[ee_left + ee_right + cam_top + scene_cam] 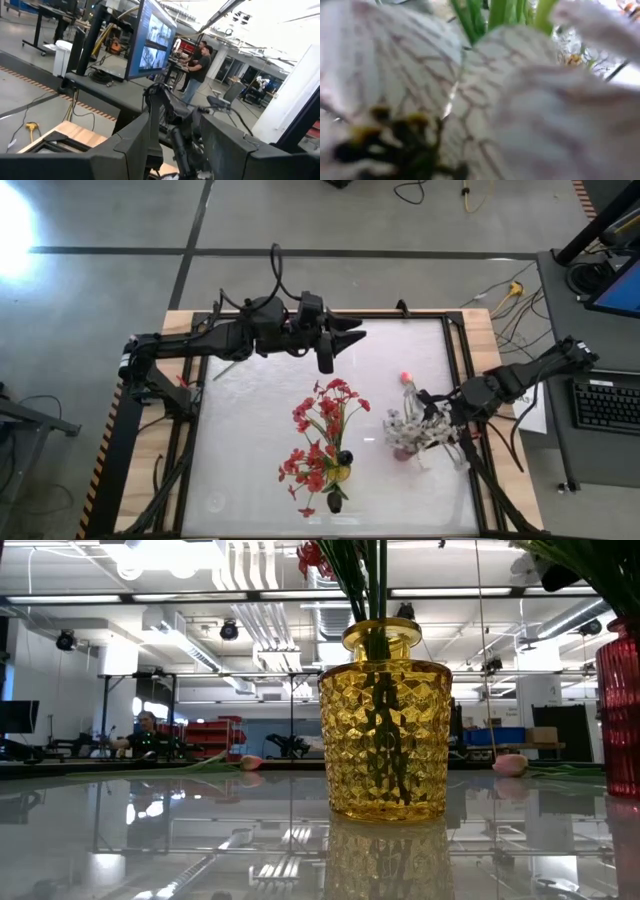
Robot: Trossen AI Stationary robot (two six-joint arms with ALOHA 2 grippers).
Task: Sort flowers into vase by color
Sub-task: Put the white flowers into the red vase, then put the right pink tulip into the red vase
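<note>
A yellow glass vase stands near the table's near edge, and the stems of the red flowers stick into it. To its right a red vase holds white flowers, whose veined petals fill the right wrist view. My right gripper is in among these white blooms, which hide it. A pink bud lies flat on the table beyond the red vase. My left gripper hangs open above the table's far part, touching nothing.
A second pink bud lies on the table far behind the yellow vase. The glossy white table is bare at its near left corner. People stand at benches in the room beyond. A monitor and keyboard sit off the table's right side.
</note>
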